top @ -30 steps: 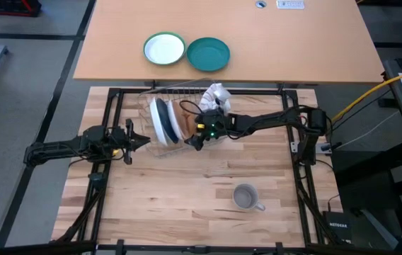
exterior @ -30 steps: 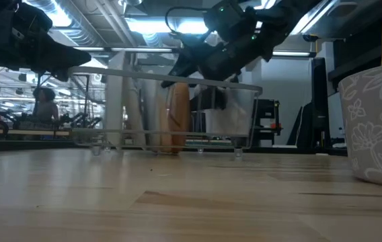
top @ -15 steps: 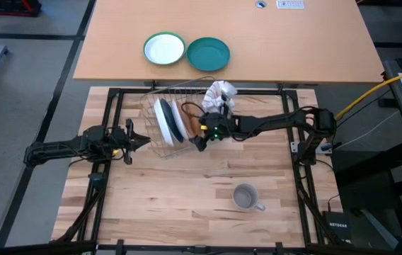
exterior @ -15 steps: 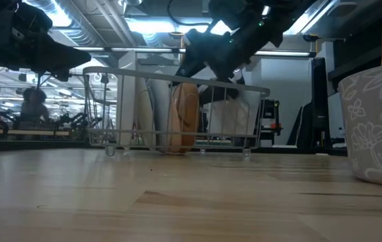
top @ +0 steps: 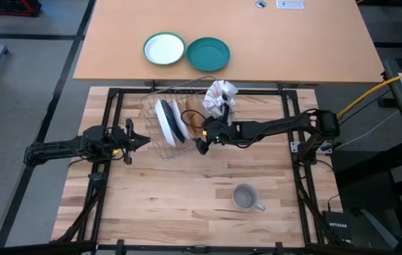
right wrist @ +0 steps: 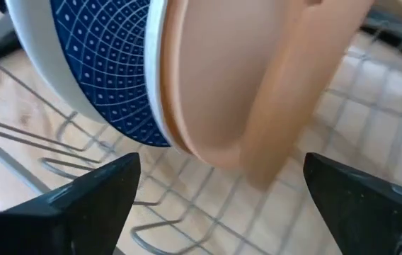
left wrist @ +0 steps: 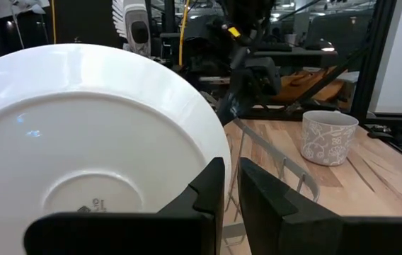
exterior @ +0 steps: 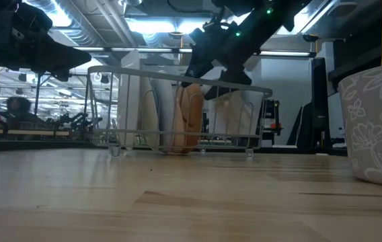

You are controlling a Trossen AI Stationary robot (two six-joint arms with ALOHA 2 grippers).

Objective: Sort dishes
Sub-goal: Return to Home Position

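R gripper (top: pixel 201 145) wide by racked plates (top: pixel 166 121)

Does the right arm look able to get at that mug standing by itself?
Probably yes. The mug stands alone on bare wood, nothing lies between it and the right gripper, which hangs open and empty beside the dish rack.

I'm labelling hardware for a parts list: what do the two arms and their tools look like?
The left arm and right arm are slim, black and jointed. The left tool has flat, angular black fingers and a yellow spot behind it. The right tool carries green lights at its wrist, with a thin black cable looping over it.
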